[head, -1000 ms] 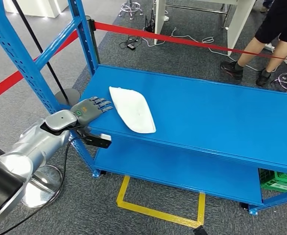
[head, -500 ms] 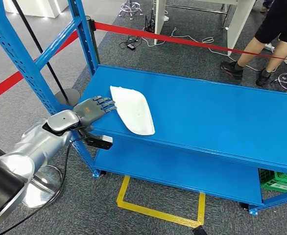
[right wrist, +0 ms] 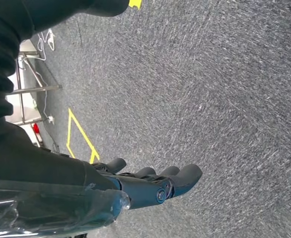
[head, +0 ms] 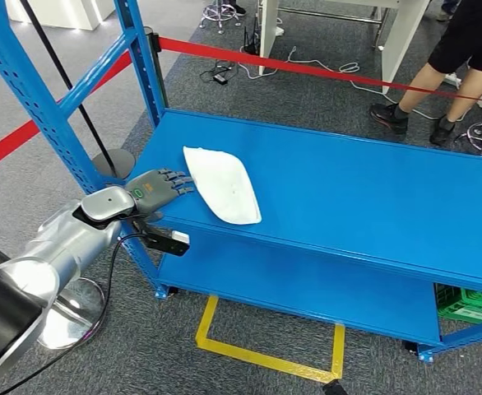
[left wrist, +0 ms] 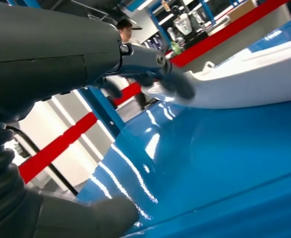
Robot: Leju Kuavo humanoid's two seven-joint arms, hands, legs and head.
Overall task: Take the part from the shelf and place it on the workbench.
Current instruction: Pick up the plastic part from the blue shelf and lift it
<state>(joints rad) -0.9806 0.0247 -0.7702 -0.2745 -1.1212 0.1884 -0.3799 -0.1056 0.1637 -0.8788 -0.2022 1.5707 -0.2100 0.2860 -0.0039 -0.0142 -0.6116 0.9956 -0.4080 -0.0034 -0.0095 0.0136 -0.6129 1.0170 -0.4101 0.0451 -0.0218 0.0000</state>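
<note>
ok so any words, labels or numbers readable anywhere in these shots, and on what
No text can be read.
Back of the grey left hand: a small green mark and an orange mark, too small to read.
White flat plastic part on the blue metal shelf: no print visible.
Yellow tape outline on the grey carpet: a marking, no letters.

A blue metal shelf stands on grey carpeted floor. On its upper deck, near the left end, lies a white flat part, resting directly on the blue sheet. Below it runs a lower blue deck. Yellow tape lines mark the floor just in front of the shelf.
</note>
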